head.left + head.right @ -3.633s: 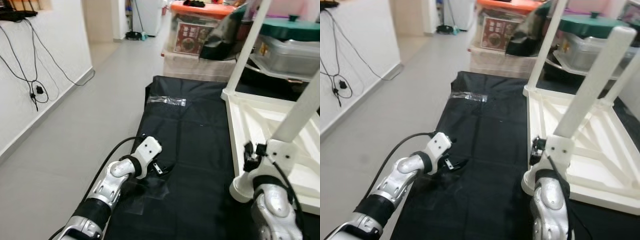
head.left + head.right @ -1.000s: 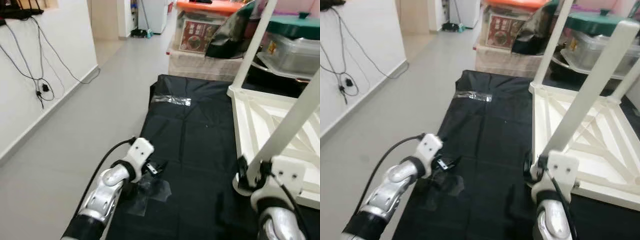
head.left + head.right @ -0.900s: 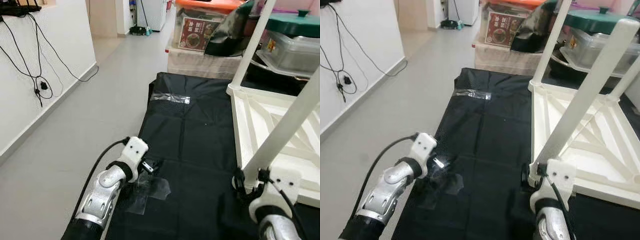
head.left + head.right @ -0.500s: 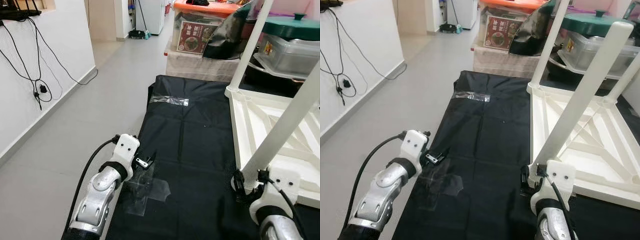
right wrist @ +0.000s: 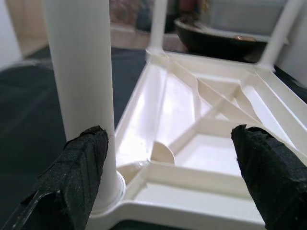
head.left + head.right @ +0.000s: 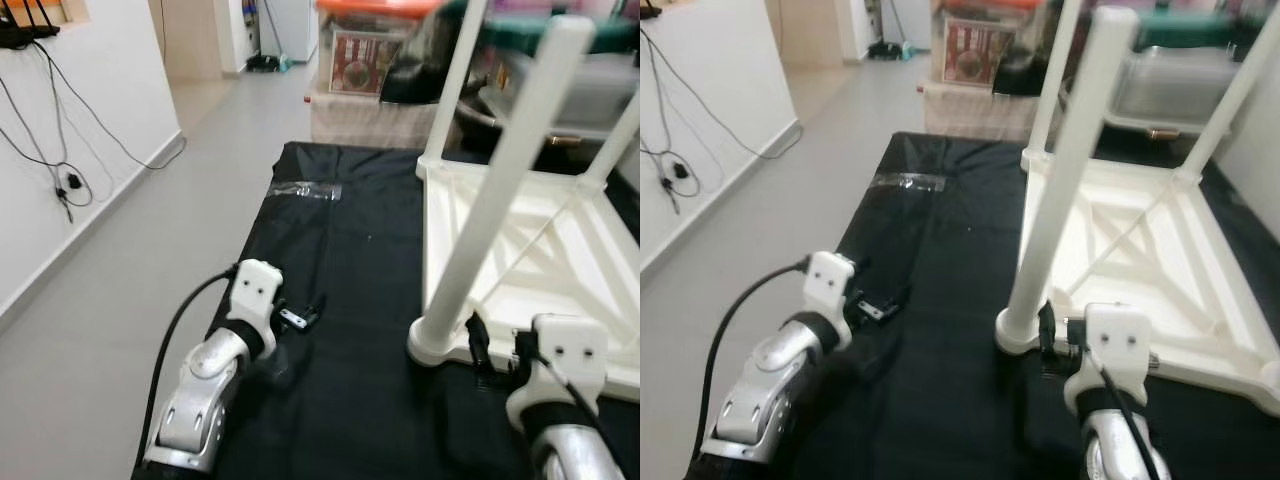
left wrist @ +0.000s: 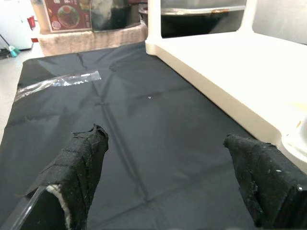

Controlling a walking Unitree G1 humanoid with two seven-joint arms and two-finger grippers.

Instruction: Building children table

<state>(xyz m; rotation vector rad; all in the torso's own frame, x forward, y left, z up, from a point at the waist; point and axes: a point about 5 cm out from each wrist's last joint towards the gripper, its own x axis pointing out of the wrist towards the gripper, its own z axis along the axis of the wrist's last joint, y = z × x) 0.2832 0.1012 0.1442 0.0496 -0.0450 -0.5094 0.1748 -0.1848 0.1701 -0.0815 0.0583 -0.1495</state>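
A white children's table [image 6: 560, 250] lies upside down on a black mat [image 6: 350, 260], its legs pointing up. The nearest leg [image 6: 500, 190] rises from the table's near left corner. My right gripper [image 6: 490, 355] is low at that corner, open; in the right wrist view the leg [image 5: 81, 72] stands just beside one finger [image 5: 72, 182], not between the two. My left gripper [image 6: 305, 318] hovers low over the mat, left of the table, open with nothing in it. In the left wrist view the table's edge [image 7: 225, 72] runs past the far finger [image 7: 261, 182].
A strip of clear tape is stuck at the mat's far end. Storage boxes [image 6: 370, 60] and a dark basin stand behind the table. A white wall with hanging cables [image 6: 60, 150] runs along the left, with grey floor [image 6: 130, 260] between it and the mat.
The camera has swung right and nearer to the table, so the near leg now stands mid-picture. Both grippers stay low and open, roughly where they were.
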